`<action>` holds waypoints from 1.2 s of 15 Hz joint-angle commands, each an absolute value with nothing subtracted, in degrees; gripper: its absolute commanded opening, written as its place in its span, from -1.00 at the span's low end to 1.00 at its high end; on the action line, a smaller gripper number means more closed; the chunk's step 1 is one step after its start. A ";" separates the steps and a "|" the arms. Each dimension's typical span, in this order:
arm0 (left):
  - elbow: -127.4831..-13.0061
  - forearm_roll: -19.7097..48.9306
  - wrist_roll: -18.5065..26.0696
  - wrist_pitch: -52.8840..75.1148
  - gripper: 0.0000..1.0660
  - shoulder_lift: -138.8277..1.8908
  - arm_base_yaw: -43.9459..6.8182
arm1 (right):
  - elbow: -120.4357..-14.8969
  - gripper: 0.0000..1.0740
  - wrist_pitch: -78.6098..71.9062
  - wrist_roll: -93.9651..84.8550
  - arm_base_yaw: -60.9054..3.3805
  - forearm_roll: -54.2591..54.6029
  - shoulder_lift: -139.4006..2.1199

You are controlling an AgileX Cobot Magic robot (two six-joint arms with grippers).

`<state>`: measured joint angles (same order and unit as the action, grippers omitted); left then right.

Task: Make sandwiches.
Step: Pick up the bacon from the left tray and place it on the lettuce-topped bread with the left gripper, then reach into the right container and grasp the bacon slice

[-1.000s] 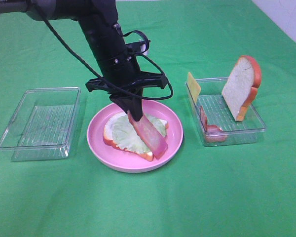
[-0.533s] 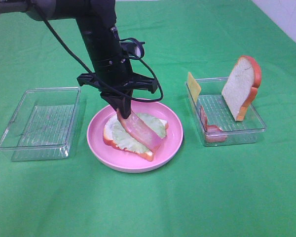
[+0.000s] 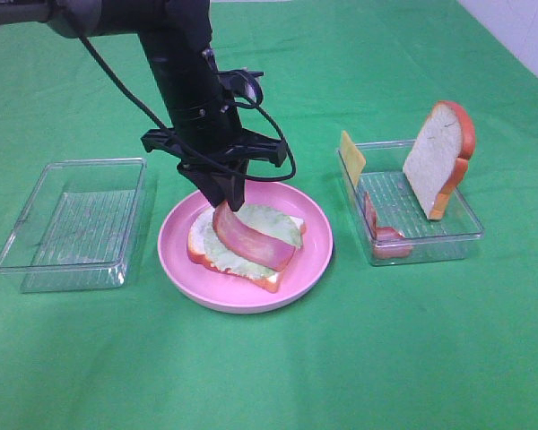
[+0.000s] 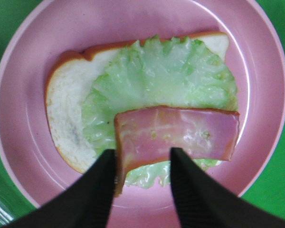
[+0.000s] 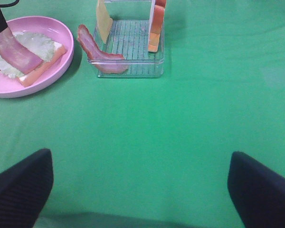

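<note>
Sandwich so far is found on the pink plate (image 4: 85,23): bread slice (image 4: 69,95), lettuce (image 4: 166,71), bacon strip (image 4: 180,130) laid across. In the left wrist view the left fingers (image 4: 99,190) are seen parted, with the bacon's end loose between them. The right fingers (image 5: 19,185) are shown spread wide over the green desk (image 5: 142,118), nothing held. Spare bread (image 3: 439,152) and cheese (image 3: 351,157) in the clear tray (image 3: 466,235) are best seen from up high.

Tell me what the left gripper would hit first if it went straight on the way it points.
Most likely the bacon strip: its end sits between the parted fingers of the left gripper. Just under it lie the lettuce and the pink plate. Depth is hard to judge.
</note>
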<state>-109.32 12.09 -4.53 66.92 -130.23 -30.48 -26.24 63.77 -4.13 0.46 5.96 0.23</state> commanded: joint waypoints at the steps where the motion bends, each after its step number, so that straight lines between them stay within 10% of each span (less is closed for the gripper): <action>1: -109.55 10.49 -6.02 66.98 0.75 -130.23 -30.60 | -25.95 0.78 63.20 -4.13 0.69 5.79 2.01; 12: -116.71 1.43 -8.31 75.69 0.89 -121.30 -29.85 | -25.95 0.78 63.20 -4.13 0.69 5.79 2.01; 18: -105.77 -0.52 -7.96 75.69 0.89 -104.51 -20.40 | -25.95 0.78 63.20 -4.13 0.69 5.79 2.01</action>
